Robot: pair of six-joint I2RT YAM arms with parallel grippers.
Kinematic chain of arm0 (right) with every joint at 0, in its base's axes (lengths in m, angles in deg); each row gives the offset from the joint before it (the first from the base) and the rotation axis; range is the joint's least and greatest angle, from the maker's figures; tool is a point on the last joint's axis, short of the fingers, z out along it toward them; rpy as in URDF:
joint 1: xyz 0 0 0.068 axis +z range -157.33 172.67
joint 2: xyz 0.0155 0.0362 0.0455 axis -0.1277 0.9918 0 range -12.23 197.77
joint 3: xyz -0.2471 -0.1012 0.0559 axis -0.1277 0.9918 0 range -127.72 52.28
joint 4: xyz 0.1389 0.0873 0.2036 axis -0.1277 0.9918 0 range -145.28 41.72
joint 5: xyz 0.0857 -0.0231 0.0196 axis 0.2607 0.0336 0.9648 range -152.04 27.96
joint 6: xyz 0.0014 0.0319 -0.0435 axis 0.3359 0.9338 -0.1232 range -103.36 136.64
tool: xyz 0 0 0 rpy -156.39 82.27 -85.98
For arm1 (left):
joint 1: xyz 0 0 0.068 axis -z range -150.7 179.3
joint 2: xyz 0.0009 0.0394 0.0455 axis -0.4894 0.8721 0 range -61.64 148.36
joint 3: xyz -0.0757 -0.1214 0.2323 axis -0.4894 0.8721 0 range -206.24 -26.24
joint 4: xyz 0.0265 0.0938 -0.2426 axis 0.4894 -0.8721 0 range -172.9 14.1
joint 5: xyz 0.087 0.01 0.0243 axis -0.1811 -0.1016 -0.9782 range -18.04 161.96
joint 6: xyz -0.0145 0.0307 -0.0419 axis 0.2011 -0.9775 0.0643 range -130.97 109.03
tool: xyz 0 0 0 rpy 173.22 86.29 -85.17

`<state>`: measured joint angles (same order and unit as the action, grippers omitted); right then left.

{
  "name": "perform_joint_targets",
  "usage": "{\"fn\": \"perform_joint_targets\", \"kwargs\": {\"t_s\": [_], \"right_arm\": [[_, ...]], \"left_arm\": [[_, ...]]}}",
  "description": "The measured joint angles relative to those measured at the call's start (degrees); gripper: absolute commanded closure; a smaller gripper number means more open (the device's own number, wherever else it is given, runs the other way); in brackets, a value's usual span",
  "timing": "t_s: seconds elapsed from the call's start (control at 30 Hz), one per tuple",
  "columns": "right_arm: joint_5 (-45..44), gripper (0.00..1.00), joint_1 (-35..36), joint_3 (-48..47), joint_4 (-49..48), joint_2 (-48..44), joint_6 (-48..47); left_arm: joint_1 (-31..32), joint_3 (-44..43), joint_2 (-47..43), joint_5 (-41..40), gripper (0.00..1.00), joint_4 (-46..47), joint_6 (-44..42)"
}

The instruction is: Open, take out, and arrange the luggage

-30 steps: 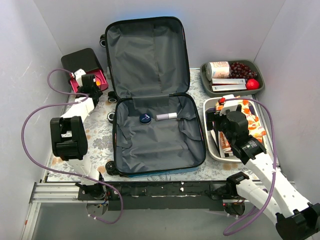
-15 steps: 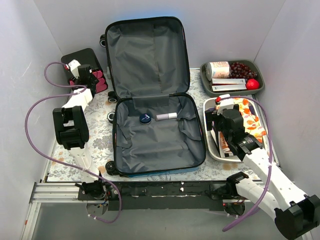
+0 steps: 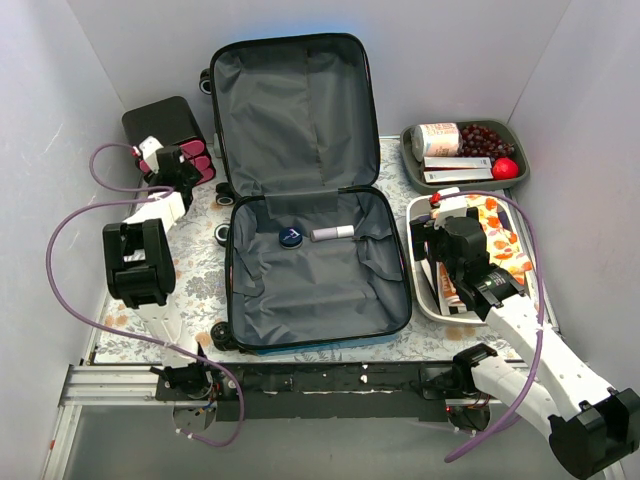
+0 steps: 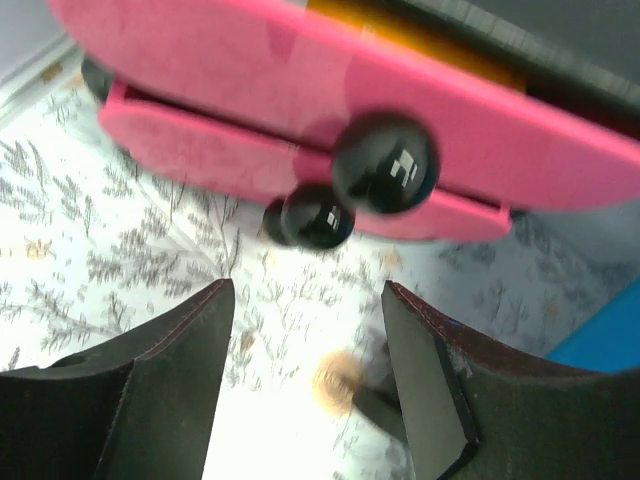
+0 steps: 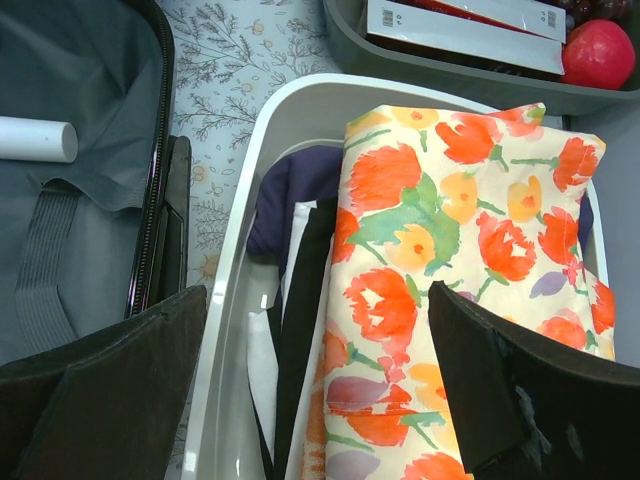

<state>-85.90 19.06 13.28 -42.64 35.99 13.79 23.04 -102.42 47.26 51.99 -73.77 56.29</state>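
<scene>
- Lying open at frame centre, the luggage (image 3: pixel 300 290) holds a white tube (image 3: pixel 333 233), its long axis left–right, beside a dark round tin (image 3: pixel 291 236).
- Nearer arm: the right gripper (image 5: pixel 320 330), over the white bin (image 5: pixel 235 330), has the tube to its left; jaws apart, empty.
- Upper left: the left gripper (image 4: pixel 308 290) faces the pink drawers (image 4: pixel 300 60); jaws apart, empty.

legible text: none | white box (image 5: pixel 460 25): print too small to read

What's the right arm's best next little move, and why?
Probably keep the right gripper waiting where it is: its jaws are open and empty above the white bin, while the left gripper is busy at the pink drawers.
</scene>
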Motion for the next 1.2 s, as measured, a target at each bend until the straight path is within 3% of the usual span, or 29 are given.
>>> {"fn": "perform_joint_targets", "kwargs": {"t_s": [0.1,0.23,1.2], "right_arm": [[0.15,0.02,0.0,0.0,-0.09,-0.02,-0.07],[0.96,0.02,0.0,0.0,-0.37,-0.02,-0.04],[1.27,0.02,0.0,0.22,-1.16,-2.03,-0.2]], "left_arm": [[0.0,6.1,-3.1,2.01,0.4,1.97,-1.29],[0.0,7.93,-4.02,3.41,0.4,3.89,-3.63],[-1.14,0.5,4.98,4.22,0.48,5.75,-8.98]]}}
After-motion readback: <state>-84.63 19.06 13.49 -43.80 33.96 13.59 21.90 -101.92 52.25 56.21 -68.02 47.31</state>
